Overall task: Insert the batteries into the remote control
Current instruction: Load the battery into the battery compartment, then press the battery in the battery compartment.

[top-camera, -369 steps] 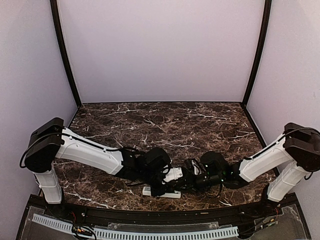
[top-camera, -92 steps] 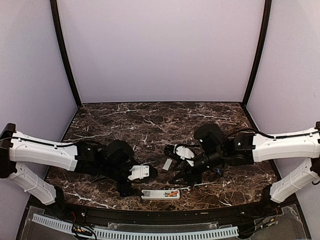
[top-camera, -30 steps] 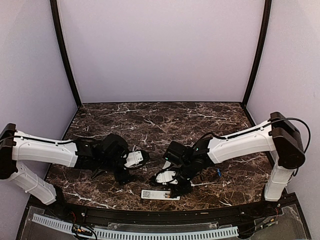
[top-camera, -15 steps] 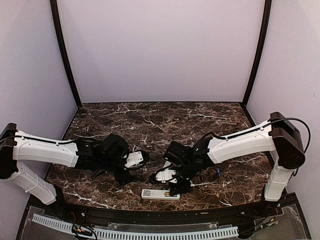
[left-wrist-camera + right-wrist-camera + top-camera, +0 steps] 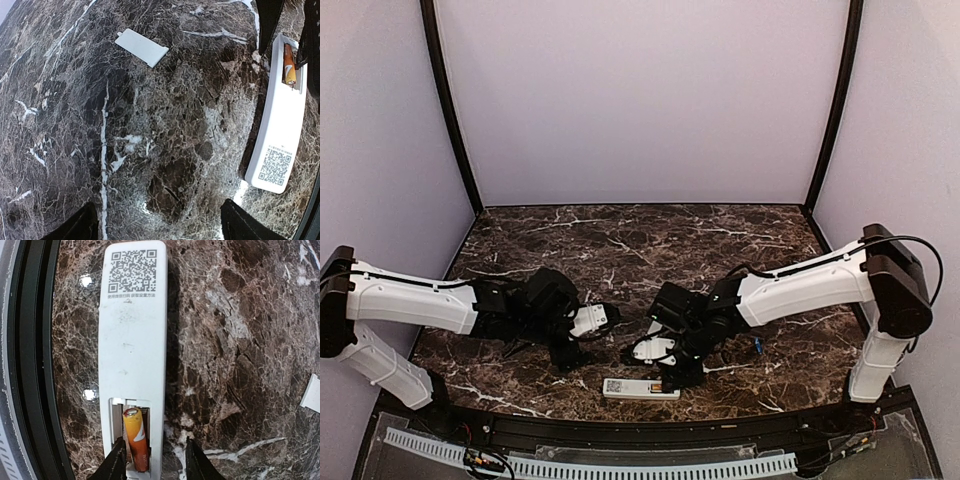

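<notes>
in the top view the right gripper (image 5: 672, 374) hangs over the right end of the remote control (image 5: 641, 388) and covers part of that end, so the battery bay can be seen only in part from there; the blue battery (image 5: 757, 346) is only a tiny speck on the table (image 5: 720, 250) to the right of the right gripper, well apart from the remote. the right wrist view cuts off the lower end of the open bay, where the orange battery (image 5: 136, 439) lies inside, and only a corner of the white cover (image 5: 311, 393) shows at the right edge. against the frame a second earlier, the right arm has barely shifted above the remote, and the left arm is unchanged. the right gripper's two fingertips (image 5: 117, 463) stand partly apart, at the bay end of the remote, one over the bay, the other out beyond one long side; whether they actually touch the remote cannot be told. the left gripper (image 5: 157, 227) stands wide open over bare marble, holding nothing, with the cover (image 5: 142, 47) lying flat ahead of it and the remote, label side up, at the right of its view near the table's front edge.
</notes>
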